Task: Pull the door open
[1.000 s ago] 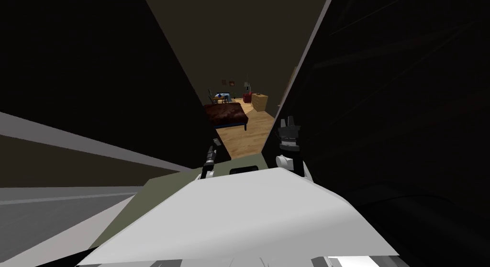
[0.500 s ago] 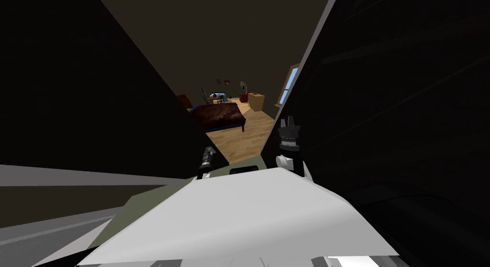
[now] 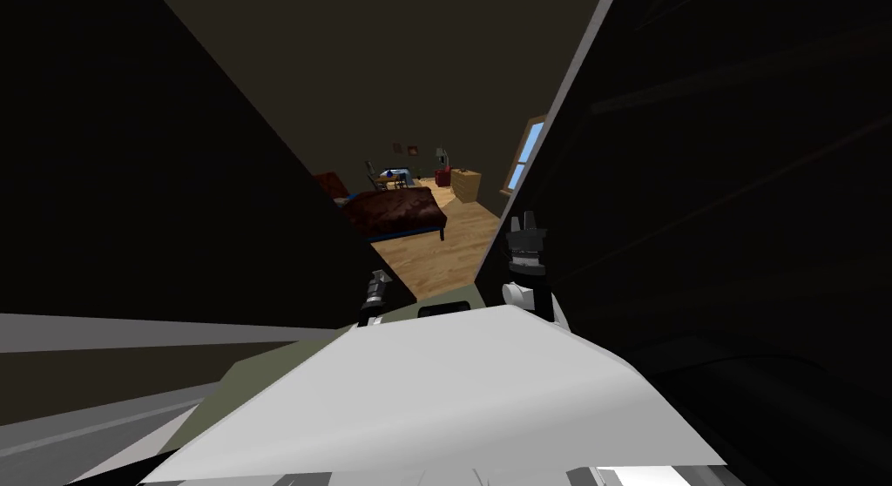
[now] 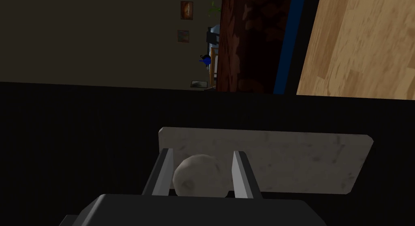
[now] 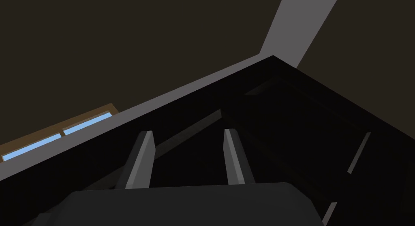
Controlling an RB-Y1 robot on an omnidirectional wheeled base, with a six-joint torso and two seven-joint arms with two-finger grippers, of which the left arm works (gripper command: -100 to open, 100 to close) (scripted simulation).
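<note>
Round pale grey knob (image 4: 200,177) pinched at its sides by the left gripper (image 4: 202,152), on a pale backplate (image 4: 308,163) of the dark door (image 3: 148,176), ajar at the robot's left with a bed (image 3: 396,209) beyond the gap. Best to hold the pinch square and draw back along the door's arc, turning the wrist with the swing to avoid slipping off. Counted: two doors, one knob, one backplate, one bed, two grippers, the right gripper (image 5: 188,132) spread and empty beside a dark panel (image 5: 304,126).

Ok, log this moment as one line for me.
left gripper: shut on knob | door: dark, part open, bed visible through gap | right gripper: open, empty
</note>
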